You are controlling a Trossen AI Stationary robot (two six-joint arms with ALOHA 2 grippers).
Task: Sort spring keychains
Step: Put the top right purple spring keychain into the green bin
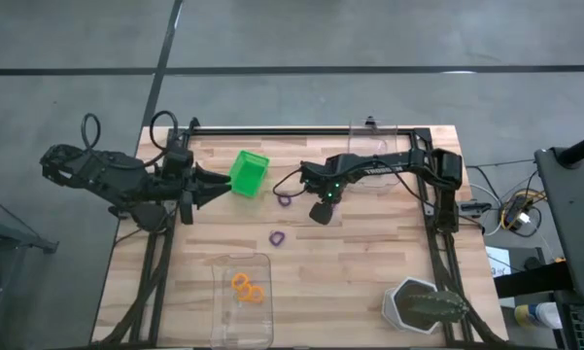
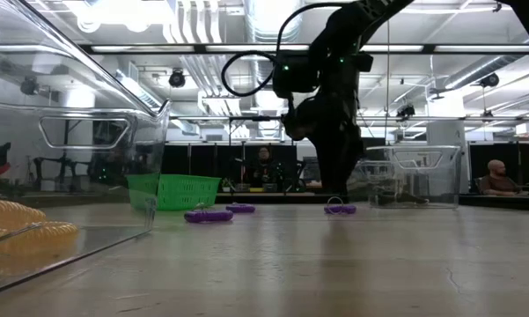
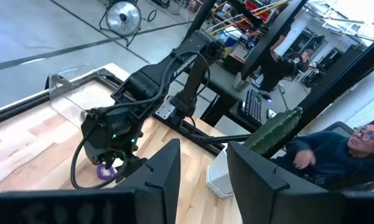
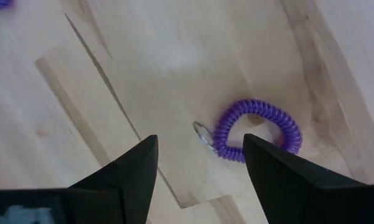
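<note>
- Sorting the small coiled spring keychains by colour; picking up a purple one now.
- Right gripper (image 4: pixel 199 165) hanging low over a purple coiled spring keychain with a little metal ring (image 4: pixel 256 132), fingers wide apart, holding nothing.
- Two more purple coils (image 1: pixel 277 237) lying loose on the wooden table (image 1: pixel 369 262), near the small green square bin (image 1: pixel 249 172).
- Three orange coils (image 1: pixel 248 288) already inside a clear plastic tray (image 1: pixel 243 331).
- Left gripper (image 3: pixel 202 177) waiting by the green bin, fingers apart, empty.
- Next, likely: shift sideways until the coil sits between the fingers, go down, squeeze gently.
</note>
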